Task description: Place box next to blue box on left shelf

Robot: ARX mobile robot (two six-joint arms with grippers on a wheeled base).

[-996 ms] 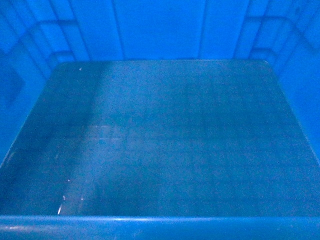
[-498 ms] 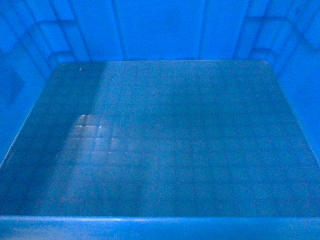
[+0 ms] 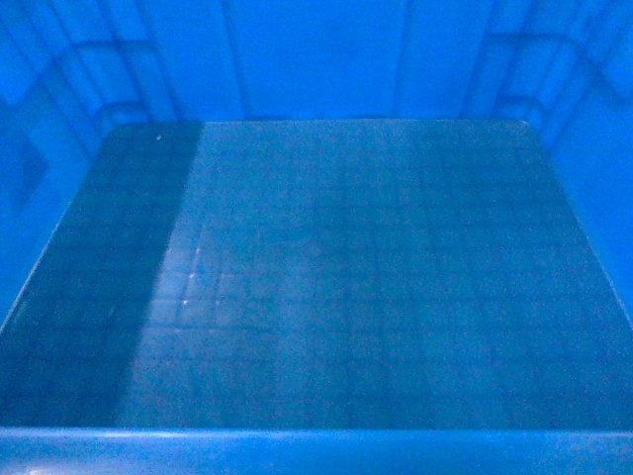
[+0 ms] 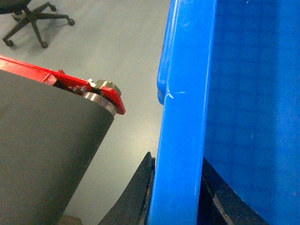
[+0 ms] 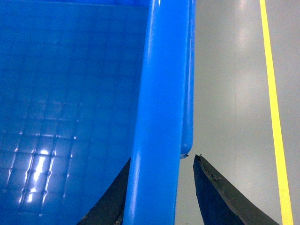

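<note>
Crate, large, deep, bright-blue plastic [image 3: 326, 277]: fills our head view, grid floor centre frame, rim along the bottom edge. We hold it between both arms, long axis crosswise, neither arm nearer. Left gripper [image 4: 176, 197], dark jaws astride the rim wall at lower centre, clamped on the crate. Right gripper [image 5: 161, 197], lower centre, one jaw inside, one outside, outer jaw slightly off the wall; grip uncertain. Grey floor [image 5: 234, 93] beside. Left shelf and blue box: hidden from us.

Dim, blue-cast; glare on box [image 3: 198, 287] floor, left shadowed.
</note>
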